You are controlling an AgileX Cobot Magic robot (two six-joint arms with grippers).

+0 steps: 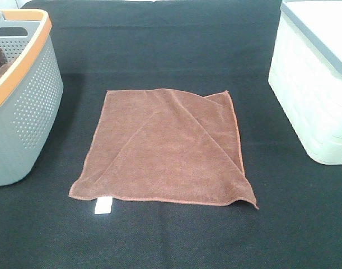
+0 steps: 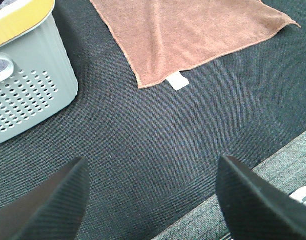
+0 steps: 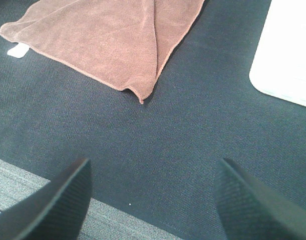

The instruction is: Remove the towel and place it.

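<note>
Left claw [image 2: 151, 192]: fingers spread wide, nothing between them, hovering over bare black counter [image 1: 176, 241] near its front edge. Towel [image 1: 165, 148] lies well ahead of it, no contact. From this wrist view the towel's tagged corner is the nearest part.

Grey perforated basket [image 1: 25, 106] with orange rim sits left of the towel, apart from it; a bunched brown cloth [image 1: 0, 61] shows inside.

Towel: reddish-brown microfibre, roughly square, spread flat on the counter between the basket and the white bin [image 1: 316, 84]. Stitched hem all round. White tag [image 1: 103, 206] sticks out at the front-left corner. A diagonal fold runs from the back edge to the front-right corner; that corner curls slightly. Square, so no real long axis; edges run roughly parallel to the counter front.

Right claw [image 3: 151, 192]: fingers also wide apart, empty, over bare counter; the towel's front-right corner is nearest, well clear of it.
</note>
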